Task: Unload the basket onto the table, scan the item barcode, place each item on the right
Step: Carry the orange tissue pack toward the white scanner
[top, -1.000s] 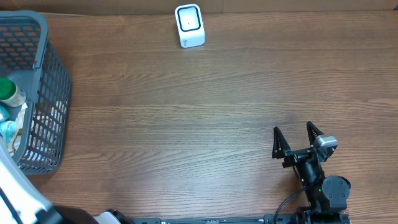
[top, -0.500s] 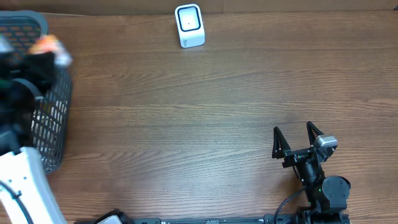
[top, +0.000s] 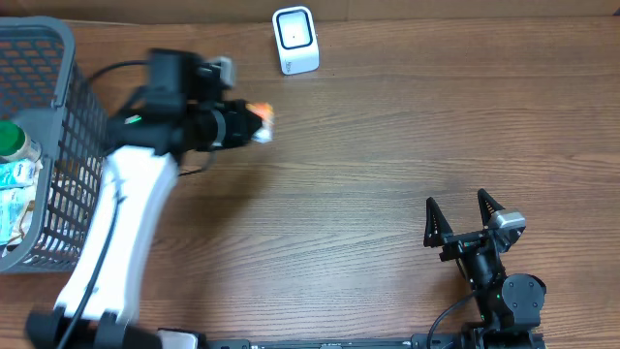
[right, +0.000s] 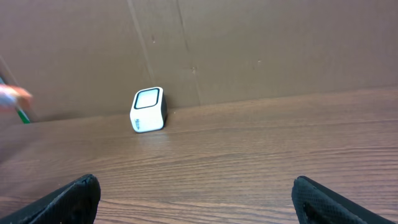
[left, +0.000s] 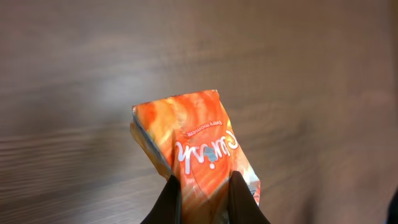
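Left jaws clenched on one end of an orange tissue pack point(left: 189, 140), carried over the table point(top: 387, 145) at upper left-centre of the overhead frame, just below-left of the white barcode scanner point(top: 294, 40). Right jaws open, spread wide, idle at lower right. Pack looks light, soft and squashy, with glossy film that is likely slippery. Best hold: pinch across the flat faces near an end, firm without crushing. Barcode not visible, possibly on the underside.

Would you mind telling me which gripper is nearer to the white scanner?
Left. The left gripper, holding the orange packet, is just short of the scanner; the right gripper sits open far off.
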Controlling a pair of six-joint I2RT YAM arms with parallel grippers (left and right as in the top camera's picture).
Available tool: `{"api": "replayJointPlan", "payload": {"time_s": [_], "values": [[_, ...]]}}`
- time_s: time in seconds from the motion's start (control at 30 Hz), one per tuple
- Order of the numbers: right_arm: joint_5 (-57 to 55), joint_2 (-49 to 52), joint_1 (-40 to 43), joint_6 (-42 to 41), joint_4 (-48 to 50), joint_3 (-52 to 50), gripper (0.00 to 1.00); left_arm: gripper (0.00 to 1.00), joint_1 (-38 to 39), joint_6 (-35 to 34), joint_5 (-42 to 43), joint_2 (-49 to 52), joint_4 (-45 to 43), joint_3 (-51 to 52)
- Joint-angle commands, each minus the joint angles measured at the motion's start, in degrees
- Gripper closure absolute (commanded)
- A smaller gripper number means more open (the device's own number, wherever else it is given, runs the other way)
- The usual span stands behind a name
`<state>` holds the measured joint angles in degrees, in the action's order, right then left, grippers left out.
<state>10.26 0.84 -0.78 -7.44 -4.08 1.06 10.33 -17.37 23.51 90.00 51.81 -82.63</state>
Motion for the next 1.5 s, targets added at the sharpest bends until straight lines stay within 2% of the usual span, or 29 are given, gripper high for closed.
{"api": "replayJointPlan", "payload": {"time_s": [0.0,0.33,0.6,0.9,1.07,1.23,1.4,1.43,1.47], "values": [[-0.31,-0.68,0.15,0.22,0.33,-0.61,0.0,0.96,3.98,0.02,-1.46,5.62,-0.24,0.0],[-0.28,-0.68,0.15,0.22,0.33,-0.61,0.0,0.96,7.76,-5.4,-1.42,19.17,-5.27,0.0],[-0.31,-0.68,0.15,0.22,0.33,-0.61,0.0,0.96,7.78,-5.4,-1.44,20.63,-6.58,0.0],[-0.31,-0.68,0.15,0.22,0.33,-0.61,0.0,0.96,7.78,-6.03,-1.4,20.63,-1.42,0.0],[-0.31,-0.68,0.15,0.22,0.33,-0.61,0.0,0.96,8.2,-7.19,2.19,20.63,-5.75,0.0],[-0.31,-0.68,0.15,0.22,0.33,-0.61,0.0,0.96,10.75,-11.34,1.95,21.68,-7.74,0.0],[-0.28,-0.68,0.15,0.22,0.33,-0.61,0.0,0.96,15.15,-11.43,1.75,24.63,-8.31,0.0],[-0.28,-0.68,0.15,0.22,0.33,-0.61,0.0,0.91,15.82,-11.39,1.73,25.2,-8.26,0.0],[-0.31,-0.68,0.15,0.22,0.33,-0.61,0.0,0.79,16.46,-11.32,1.64,25.79,-8.02,0.0]]}}
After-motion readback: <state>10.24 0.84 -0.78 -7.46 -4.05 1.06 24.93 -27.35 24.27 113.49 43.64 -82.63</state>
